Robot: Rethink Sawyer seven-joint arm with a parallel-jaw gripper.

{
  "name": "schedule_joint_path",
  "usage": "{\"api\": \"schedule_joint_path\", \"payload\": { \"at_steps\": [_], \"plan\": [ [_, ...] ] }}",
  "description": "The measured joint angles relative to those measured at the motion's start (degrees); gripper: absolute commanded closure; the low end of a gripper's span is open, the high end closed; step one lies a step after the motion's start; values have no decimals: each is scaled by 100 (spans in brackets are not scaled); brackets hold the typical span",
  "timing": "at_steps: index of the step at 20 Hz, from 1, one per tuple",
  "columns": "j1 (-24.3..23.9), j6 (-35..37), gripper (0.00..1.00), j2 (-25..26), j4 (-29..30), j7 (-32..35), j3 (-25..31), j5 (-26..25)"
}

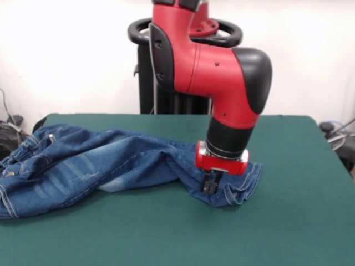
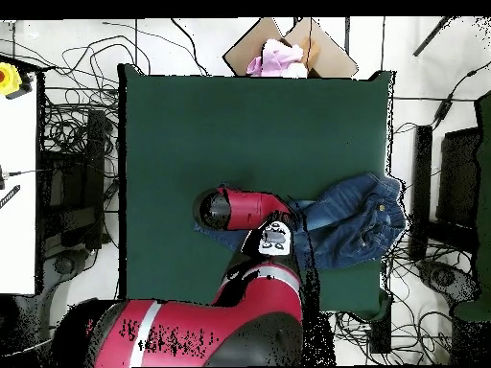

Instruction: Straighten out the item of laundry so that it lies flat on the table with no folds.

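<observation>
Arm bent down over the table, wrist vertical.
Red and black arm [image 1: 216, 66] reaching forward from the pedestal, elbow high, last link pointing straight down; gripper [image 1: 210, 184] directly beneath the red wrist block, dark fingers [image 1: 207, 183] drawn close together, tips lowest.

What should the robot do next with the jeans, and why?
Probably pull the leg end sideways, away from the waistband. The gripper is down on the crumpled hem of the jeans, and the legs lie bunched with folds near it. The table is bare beyond that end, so there looks to be room to stretch them.
</observation>
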Motion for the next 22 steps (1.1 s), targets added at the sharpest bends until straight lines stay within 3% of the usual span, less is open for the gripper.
{"api": "schedule_joint_path", "payload": {
  "at_steps": [6, 12, 22],
  "plan": [
    [173, 24, 100, -97, 9, 0, -22, 45],
    [279, 21, 100, -166, -41, 0, -23, 396],
    [736, -159, 100, 292, -580, 0, -23, 1203]
  ]
}}
